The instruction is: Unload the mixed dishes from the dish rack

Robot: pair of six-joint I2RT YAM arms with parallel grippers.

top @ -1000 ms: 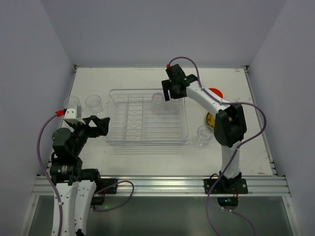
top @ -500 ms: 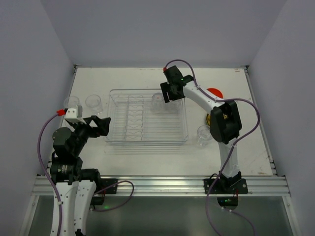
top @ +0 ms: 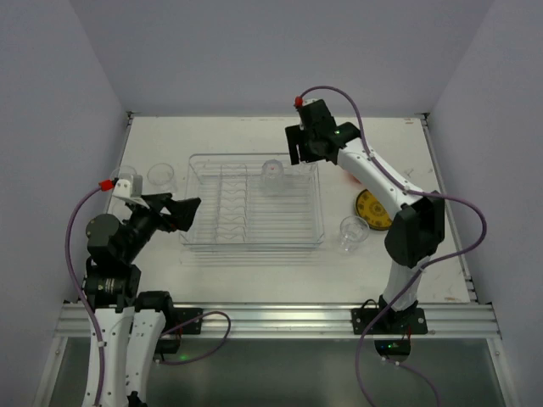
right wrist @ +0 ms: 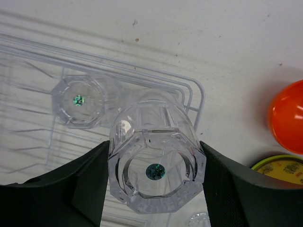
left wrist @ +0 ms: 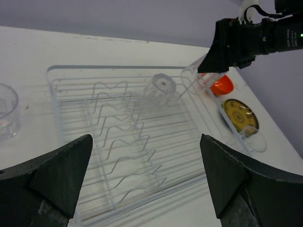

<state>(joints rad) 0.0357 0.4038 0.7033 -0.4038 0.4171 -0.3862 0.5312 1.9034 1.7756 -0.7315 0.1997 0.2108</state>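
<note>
Clamping glass cup point(right wrist: 154, 156), right fingers point(right wrist: 80, 189); overhead apparently hidden.

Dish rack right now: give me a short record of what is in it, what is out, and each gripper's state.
in dish rack: one clear glass cup, base up, far end
right gripper: shut on second glass cup, over the rack's far right corner
left gripper: open, empty, by the rack's left wall
out of rack: two cups left; one cup, yellow patterned plate, orange bowl right
</note>
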